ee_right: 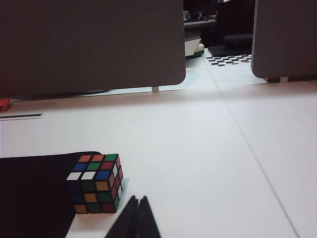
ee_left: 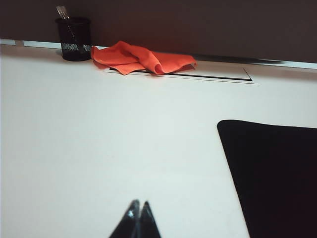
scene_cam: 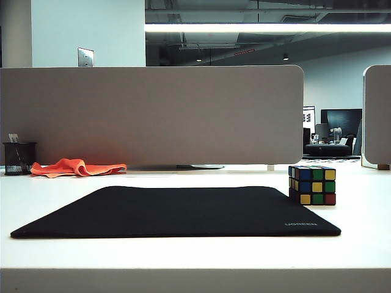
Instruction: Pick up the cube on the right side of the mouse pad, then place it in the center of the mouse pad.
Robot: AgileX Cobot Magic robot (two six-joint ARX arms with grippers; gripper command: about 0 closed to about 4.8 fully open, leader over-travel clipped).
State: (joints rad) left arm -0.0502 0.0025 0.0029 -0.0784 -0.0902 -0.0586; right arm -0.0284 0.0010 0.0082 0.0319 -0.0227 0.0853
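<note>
On the white desk (scene_cam: 183, 256), my mouse pad (scene_cam: 183, 210) lies flat with the cube (scene_cam: 312, 185) at its right edge.

Behind stands a grey divider panel (scene_cam: 153, 116); an orange cloth (ee_left: 141, 58) and black mesh pen cup (ee_left: 74, 38) sit far left. My left gripper (ee_left: 138, 204) hovers over bare desk left of the pad, jaws together; my right gripper (ee_right: 138, 199), jaws together too, sits just beside the cube.

- The white table (scene_cam: 183, 253) carries everything.
- The mouse pad (scene_cam: 177, 210) lies flat mid-table.
- The cube (scene_cam: 312, 185) stands at the pad's right edge.
- An orange cloth (scene_cam: 76, 167) and black mesh pen cup (scene_cam: 19, 158) sit far left.
</note>
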